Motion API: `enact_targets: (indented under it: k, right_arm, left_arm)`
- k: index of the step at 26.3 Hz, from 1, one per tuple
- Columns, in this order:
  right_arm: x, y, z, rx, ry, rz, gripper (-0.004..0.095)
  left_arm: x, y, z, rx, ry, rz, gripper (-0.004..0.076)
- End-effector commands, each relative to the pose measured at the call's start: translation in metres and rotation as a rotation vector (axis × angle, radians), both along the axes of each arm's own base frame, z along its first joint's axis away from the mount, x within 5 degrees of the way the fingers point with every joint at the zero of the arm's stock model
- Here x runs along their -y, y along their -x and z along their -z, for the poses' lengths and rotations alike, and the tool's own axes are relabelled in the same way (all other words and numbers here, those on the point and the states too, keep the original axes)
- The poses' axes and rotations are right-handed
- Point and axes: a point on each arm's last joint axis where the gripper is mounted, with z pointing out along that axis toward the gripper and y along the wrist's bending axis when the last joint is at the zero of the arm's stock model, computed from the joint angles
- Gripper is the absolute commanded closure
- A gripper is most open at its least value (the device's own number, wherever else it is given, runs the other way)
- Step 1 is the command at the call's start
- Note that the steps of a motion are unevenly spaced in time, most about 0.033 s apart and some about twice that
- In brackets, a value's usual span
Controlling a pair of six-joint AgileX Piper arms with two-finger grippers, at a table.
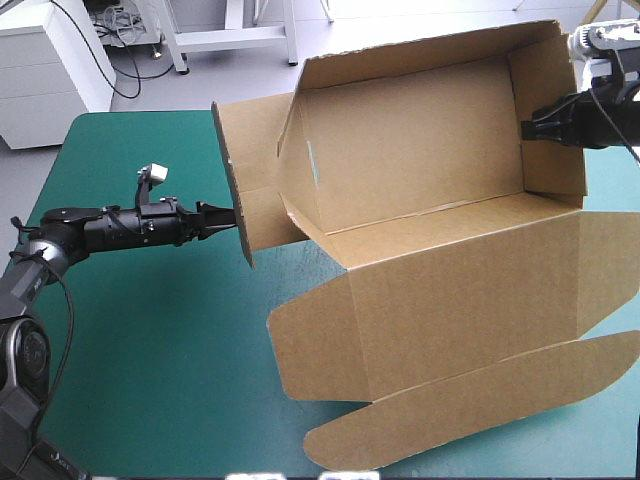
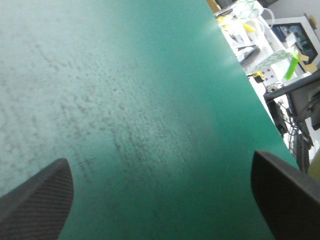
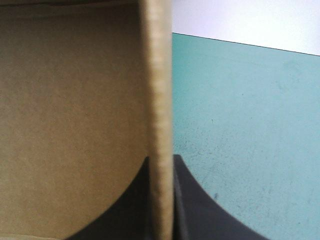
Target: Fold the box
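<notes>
Currently mid-fold. Shows the box (image 1: 420,180) over the middle and right of the bench (image 1: 130,340), toward its far edge, as a half-formed brown tray: back wall and right wall (image 1: 548,80) raised, lid panel (image 1: 470,290) with rounded tuck flap (image 1: 480,405) lying flat toward the near edge. Has the right claw (image 1: 532,128) pinched tight on the edge of the right wall; confirms it in the right wrist view, with the board edge (image 3: 161,125) running straight up between the two black fingers (image 3: 200,210), brown inner face on one side, teal-green cover (image 3: 250,125) on the other. Probably holds there to keep that wall upright and to anchor the tray against a push from the opposite end. Puts the left claw (image 1: 230,215) low at the left side flap (image 1: 255,140), tips right at the flap's outer face; cannot tell contact from above. Shows that claw wide in the left wrist view, fingers (image 2: 40,200) far apart, nothing between them, only bare cover ahead. Looks placed to shove the splayed flap inward, not to grab it. Leaves the left end unfinished: flap angled out, inner wall (image 1: 298,170) slanted, not tucked. Needs next, by best guess, an inward press on the left side flap and a tuck. Risks sliding the whole tray or buckling the flap under a hard push.
</notes>
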Motion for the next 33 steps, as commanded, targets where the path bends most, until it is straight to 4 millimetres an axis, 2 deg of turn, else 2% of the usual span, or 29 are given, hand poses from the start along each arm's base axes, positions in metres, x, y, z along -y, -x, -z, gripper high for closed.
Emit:
enact_targets:
  k: [1,3,6,12,18,24,28,33]
  right_arm:
    - [-0.005,0.015,-0.021,0.105,-0.042,-0.004,0.0928]
    - [-0.005,0.014,-0.02,0.1,-0.043,-0.004,0.0927]
    - [-0.004,0.011,-0.014,0.081,-0.047,-0.003,0.0927]
    - [-0.003,-0.005,-0.005,0.071,-0.06,0.009,0.0927]
    - [-0.019,-0.019,-0.002,0.104,-0.059,0.011,0.0919]
    - [-0.037,-0.026,-0.003,0.153,0.009,0.052,0.092]
    - [-0.048,-0.027,-0.006,0.194,0.0,0.041,0.092]
    - [-0.063,-0.028,-0.011,0.245,-0.024,0.018,0.092]
  left_arm:
    - [0.022,0.008,-0.035,0.105,0.165,0.09,-0.0009]
    - [0.031,0.008,-0.043,0.143,0.219,0.095,-0.0009]
    - [0.037,0.014,-0.052,0.186,0.207,0.12,-0.0009]
    - [0.04,0.027,-0.094,0.3,0.224,0.126,-0.0009]
    - [0.051,0.045,-0.133,0.397,0.227,0.166,-0.0009]
    - [0.056,0.062,-0.162,0.488,0.253,0.183,-0.0009]
    - [0.056,0.07,-0.173,0.534,0.276,0.182,-0.0009]
    - [0.067,0.074,-0.173,0.529,0.286,0.22,-0.0008]
